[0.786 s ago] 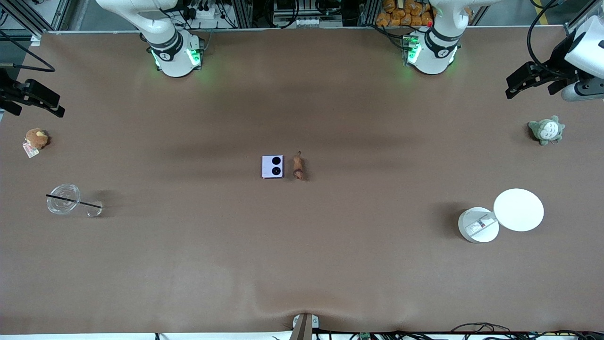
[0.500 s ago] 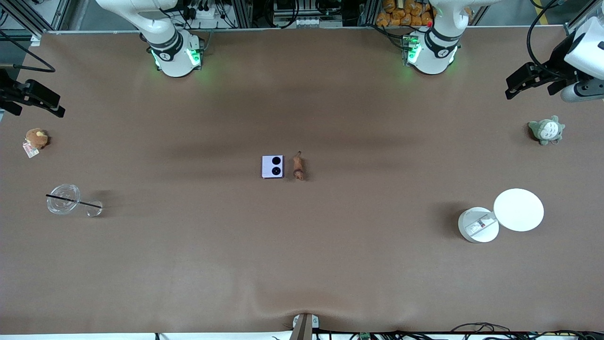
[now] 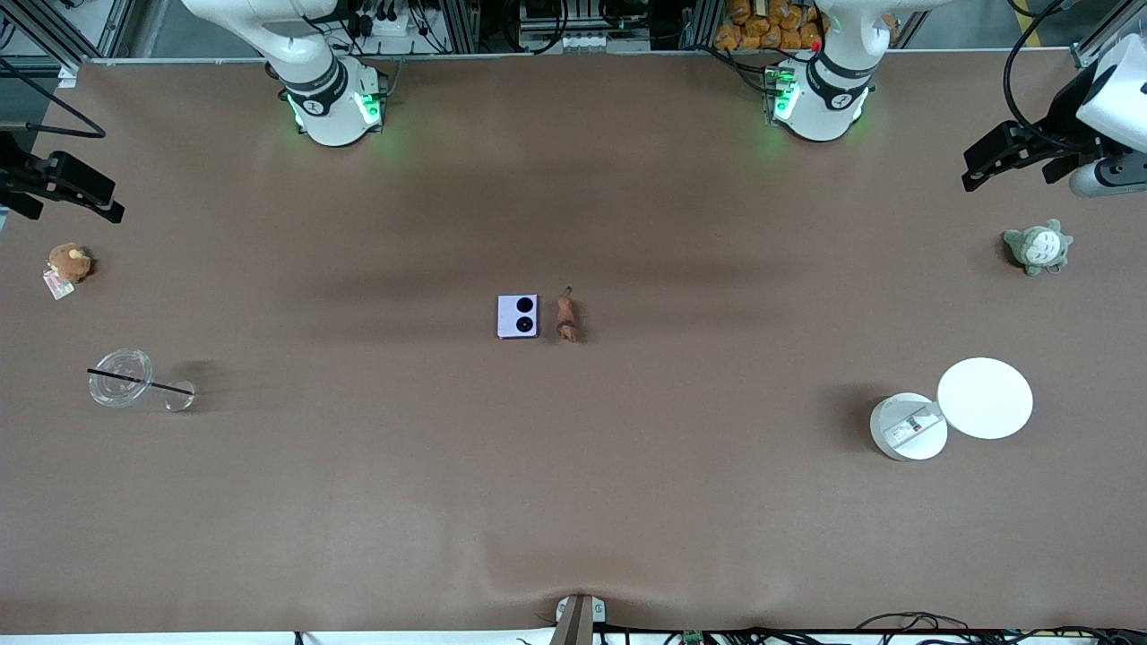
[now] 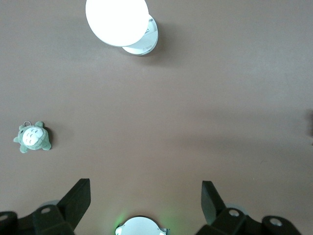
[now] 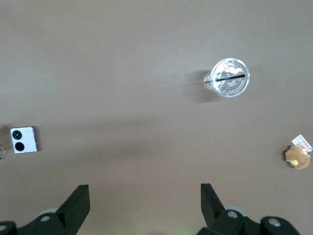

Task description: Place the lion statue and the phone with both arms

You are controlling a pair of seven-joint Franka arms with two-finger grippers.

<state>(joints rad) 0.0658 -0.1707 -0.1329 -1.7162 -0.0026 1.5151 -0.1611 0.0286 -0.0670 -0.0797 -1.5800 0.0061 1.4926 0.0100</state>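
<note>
Both placements look done: the pale lavender flip phone (image 3: 518,316) and small brown-orange lion statue (image 3: 566,317) lie well away from the spread-jawed, empty left gripper (image 3: 990,163) and right gripper (image 3: 90,195) (both parked high at the table's ends), so only waiting remains.

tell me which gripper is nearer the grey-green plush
Left. The left gripper hangs open by the grey-green plush; the right gripper is open at the right arm's end of the table.

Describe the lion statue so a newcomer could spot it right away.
Look to the middle of the brown table, where two small things lie side by side. Beside the square lavender phone, toward the left arm's end, lies the lion statue: slim, brown-orange, thin-tailed.
</note>
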